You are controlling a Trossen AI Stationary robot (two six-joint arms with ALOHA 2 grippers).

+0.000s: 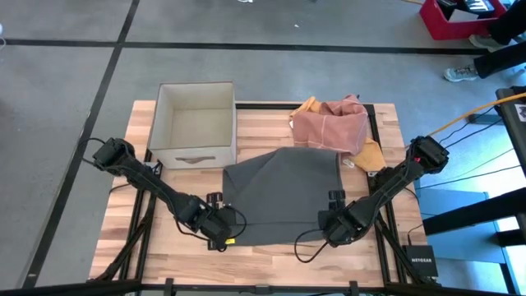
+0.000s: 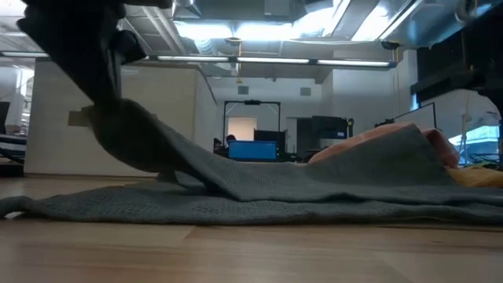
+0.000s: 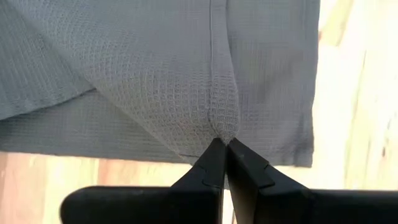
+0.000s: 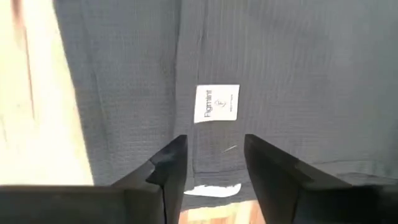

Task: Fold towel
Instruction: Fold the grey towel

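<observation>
Left gripper (image 3: 225, 148): fingers pressed together, pinching a ridge of the grey towel (image 1: 283, 196) at its near left corner, close to the tabletop's front edge; in the low view that corner rises in a peak off the wood under the dark arm.
Right gripper (image 4: 213, 158): fingers apart with a clear gap between them, poised over the towel's near right edge, holding nothing that I can see.
Grey towel: spread over the middle of the tabletop toward the front, waffle weave, roughly square from above, its far edge tucked close under the pile of cloths.
Label (image 4: 216, 103): small white tag sewn on the towel, just ahead of the right gripper's fingers; a second white strip shows at the hem between them.
Pile of cloths (image 1: 333, 123): pinkish and mustard-yellow fabric bunched at the far right of the tabletop, touching or overlapping the towel's far right corner; it crowds that side.
Cardboard box (image 1: 196, 123): open-topped, at the far left of the tabletop, its front wall just beside the towel's far left corner.
Tabletop (image 1: 263, 255): pale wooden planks, bare strip along the front edge below the towel.
Around the table: grey floor with dark tape lines, a red bin (image 1: 457, 18) beyond the far right corner, a person's shoe (image 1: 462, 73) near it, cables and a small black box at the tabletop's right edge.
</observation>
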